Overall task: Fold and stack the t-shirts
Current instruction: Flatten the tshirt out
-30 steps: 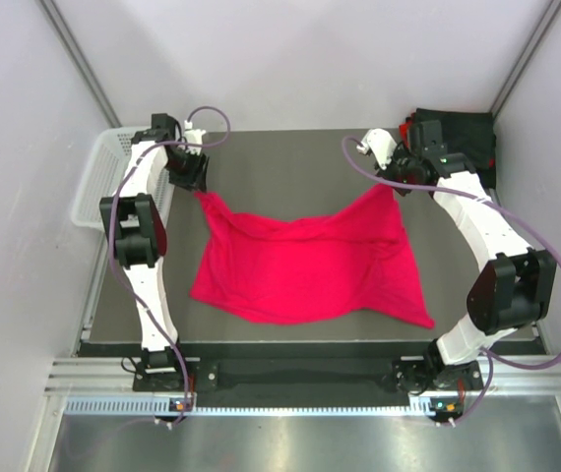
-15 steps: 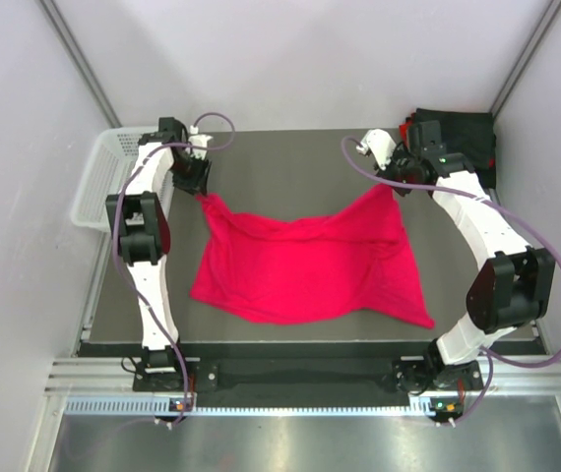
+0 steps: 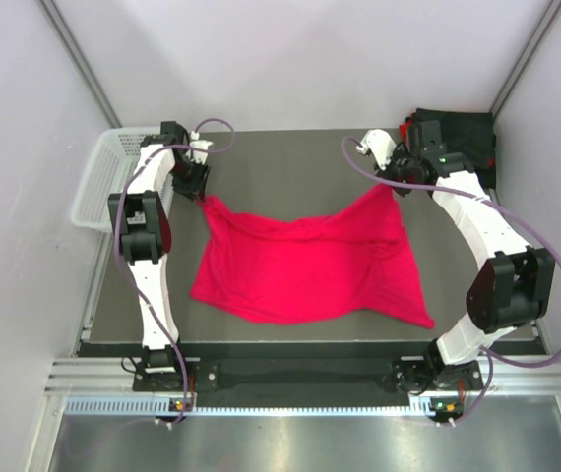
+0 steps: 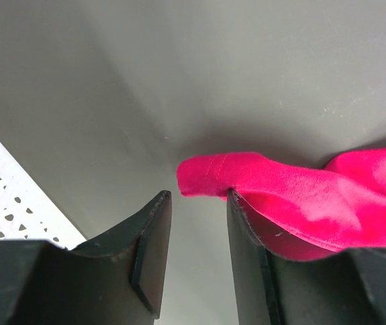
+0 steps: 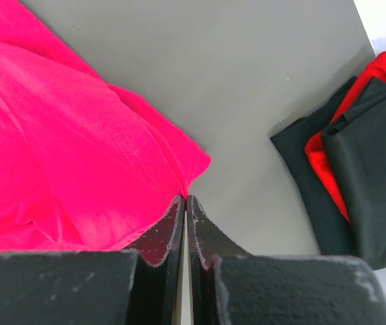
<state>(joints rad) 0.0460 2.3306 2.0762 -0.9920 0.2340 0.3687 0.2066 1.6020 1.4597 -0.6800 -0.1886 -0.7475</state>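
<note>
Folded t-shirts (image 5: 369,176) run off the right wrist view's edge; the red t-shirt's (image 5: 78,135) edge vanishes inside the right gripper (image 5: 185,200).

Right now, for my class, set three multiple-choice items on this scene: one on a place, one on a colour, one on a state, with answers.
1. Where is the white plastic mesh basket?
A) at the dark grey table's left edge
B) at its far right corner
C) on the shirt

2. What colour is the soft cloth t-shirt spread on the table?
A) black
B) crimson red
C) white

3. How is the left pincer?
A) shut on cloth
B) open
C) out of view

Answers: 1 A, the top view shows it there; 2 B, the cloth is bright red; 3 B, its fingers stand apart.
</note>
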